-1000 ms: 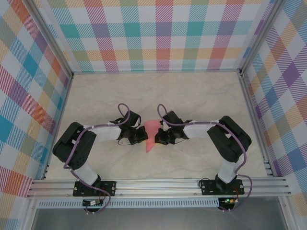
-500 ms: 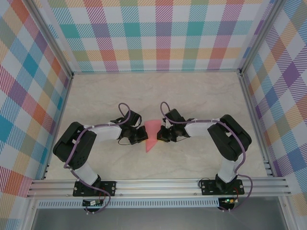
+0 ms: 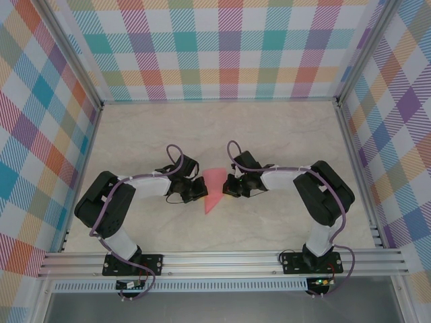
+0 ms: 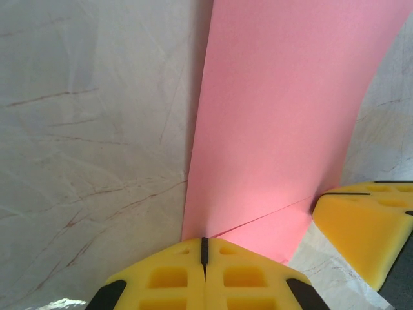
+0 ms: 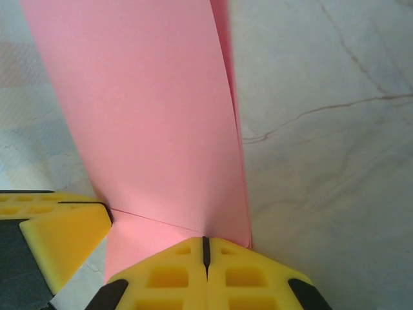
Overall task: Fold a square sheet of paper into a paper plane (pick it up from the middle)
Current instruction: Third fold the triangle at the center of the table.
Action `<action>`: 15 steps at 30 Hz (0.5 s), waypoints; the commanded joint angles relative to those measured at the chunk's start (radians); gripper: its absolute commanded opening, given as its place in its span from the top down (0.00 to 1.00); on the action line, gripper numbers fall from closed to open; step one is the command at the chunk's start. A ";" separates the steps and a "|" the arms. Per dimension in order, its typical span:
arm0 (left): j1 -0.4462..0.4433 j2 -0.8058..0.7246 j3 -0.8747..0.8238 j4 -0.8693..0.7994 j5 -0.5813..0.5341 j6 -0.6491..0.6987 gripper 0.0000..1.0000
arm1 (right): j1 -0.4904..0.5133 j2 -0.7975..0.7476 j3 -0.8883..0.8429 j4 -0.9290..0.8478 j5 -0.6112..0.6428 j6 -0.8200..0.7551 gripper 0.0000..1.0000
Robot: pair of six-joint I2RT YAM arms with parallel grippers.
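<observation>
The salmon-pink sheet of paper [image 3: 214,183] lies at the middle of the table, folded into a narrow wedge whose point faces the near edge. My left gripper [image 3: 201,190] is shut at its left edge and my right gripper [image 3: 229,188] is shut at its right edge. In the left wrist view the shut tips of the left gripper [image 4: 204,240] touch the paper [image 4: 284,116] where a crease starts, and a flap curves upward. The right gripper [image 5: 206,239] meets the paper [image 5: 142,116] the same way at the crease's other end. I cannot tell whether paper sits between either pair of jaws.
The marble-patterned table [image 3: 283,134] is boxed in by checked walls and aluminium posts, with a rail [image 3: 222,259] along the near edge. The right gripper's yellow fingers [image 4: 361,226] show in the left wrist view, and the left gripper's fingers [image 5: 58,232] in the right wrist view.
The right gripper has shifted slightly toward the far side along the paper's right edge. The left gripper and the paper have stayed in place.
</observation>
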 commanded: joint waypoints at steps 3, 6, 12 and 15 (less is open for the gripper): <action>-0.005 0.052 -0.017 -0.100 -0.129 0.019 1.00 | -0.007 0.021 0.023 -0.077 0.083 0.019 0.96; -0.005 0.052 -0.015 -0.101 -0.130 0.019 1.00 | -0.006 -0.035 0.028 -0.087 0.104 0.016 0.96; -0.005 0.055 -0.007 -0.101 -0.126 0.023 1.00 | -0.005 -0.105 0.037 -0.109 0.148 -0.013 0.95; -0.006 0.057 -0.001 -0.101 -0.122 0.028 1.00 | 0.006 -0.092 0.039 -0.051 0.035 -0.043 0.95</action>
